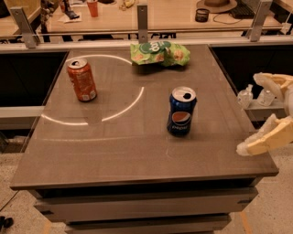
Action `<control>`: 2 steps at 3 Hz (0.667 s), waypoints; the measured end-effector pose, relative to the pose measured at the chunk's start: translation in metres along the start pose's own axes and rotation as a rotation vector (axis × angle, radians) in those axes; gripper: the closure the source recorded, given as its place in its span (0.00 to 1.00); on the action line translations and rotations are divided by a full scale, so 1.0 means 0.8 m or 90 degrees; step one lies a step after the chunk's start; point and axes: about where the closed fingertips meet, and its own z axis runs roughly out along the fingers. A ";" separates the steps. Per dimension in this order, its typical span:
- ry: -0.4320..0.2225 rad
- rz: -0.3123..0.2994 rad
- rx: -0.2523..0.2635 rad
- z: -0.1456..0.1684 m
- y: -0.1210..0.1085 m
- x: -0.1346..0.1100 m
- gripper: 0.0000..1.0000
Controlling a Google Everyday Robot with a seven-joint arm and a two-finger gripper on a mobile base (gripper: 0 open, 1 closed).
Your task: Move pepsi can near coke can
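The pepsi can, dark blue with a round red, white and blue logo and a silver top, stands upright right of the middle of the grey table. The coke can, orange-red with a silver top, stands upright at the far left. My gripper is at the right edge of the view, beyond the table's right side and to the right of the pepsi can. Its pale fingers are spread apart and hold nothing.
A green chip bag lies at the table's far edge. A curved streak of light crosses the tabletop. Small bottles stand on a low shelf right of the table. A wooden counter with clutter runs behind.
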 end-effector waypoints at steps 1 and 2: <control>-0.056 0.000 0.009 0.019 0.001 0.006 0.00; -0.094 -0.006 0.009 0.037 0.004 0.006 0.00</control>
